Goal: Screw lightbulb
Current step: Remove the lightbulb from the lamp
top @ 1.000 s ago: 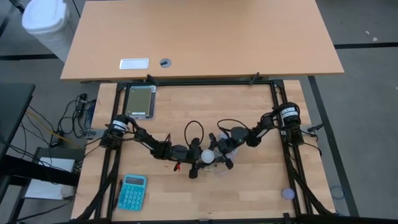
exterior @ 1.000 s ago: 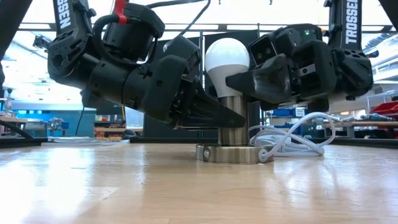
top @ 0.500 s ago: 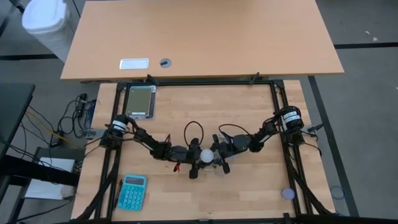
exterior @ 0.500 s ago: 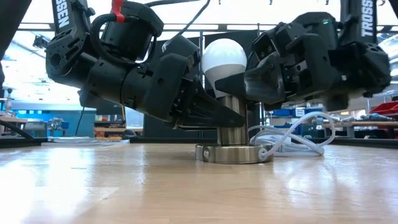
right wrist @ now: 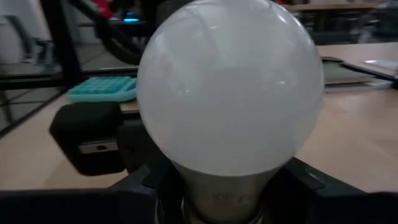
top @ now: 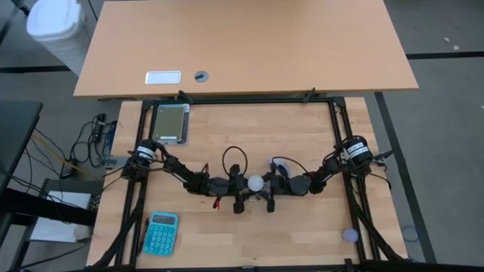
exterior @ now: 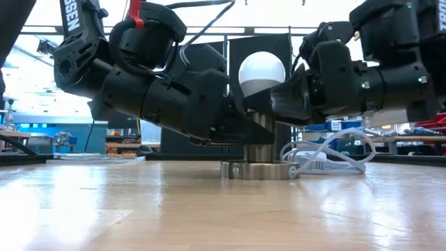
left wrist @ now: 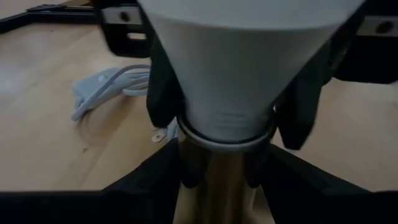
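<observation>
The white lightbulb (exterior: pixel 261 70) stands upright with its narrow base in a metal socket post (exterior: pixel 259 143). The post rises from a round base (exterior: pixel 259 170) that rests flat on the table, near its middle (top: pixel 255 182). My left gripper (top: pixel 243 190) reaches in from the left and is shut on the post below the bulb. My right gripper (top: pixel 268 189) reaches in from the right and is shut on the bulb's taper. The globe (right wrist: pixel 230 87) fills the right wrist view. My left gripper pinches the socket's metal post (left wrist: pixel 217 183) between its two fingers (left wrist: pixel 149 180), just under the bulb's collar. The fingers come in almost level from the table's left. The socket's base stays on the table. My right gripper pinches the bulb's tapered neck (right wrist: pixel 224 200) between its two fingers (right wrist: pixel 311 186), just above the socket. The fingers lie level and come from the table's right. The bulb stands upright in the socket.
The socket's white cord (exterior: pixel 327 153) lies coiled on the table just behind and to the right of the base. A teal calculator (top: pixel 160 232) lies near the front left, a grey tray (top: pixel 169 123) at the far left, and a small purple disc (top: pixel 349 235) at the front right.
My right gripper has swung toward the table's near edge and turned around the bulb. It now comes at the bulb from straight right instead of from the far right. The bulb has stayed upright in the socket.
</observation>
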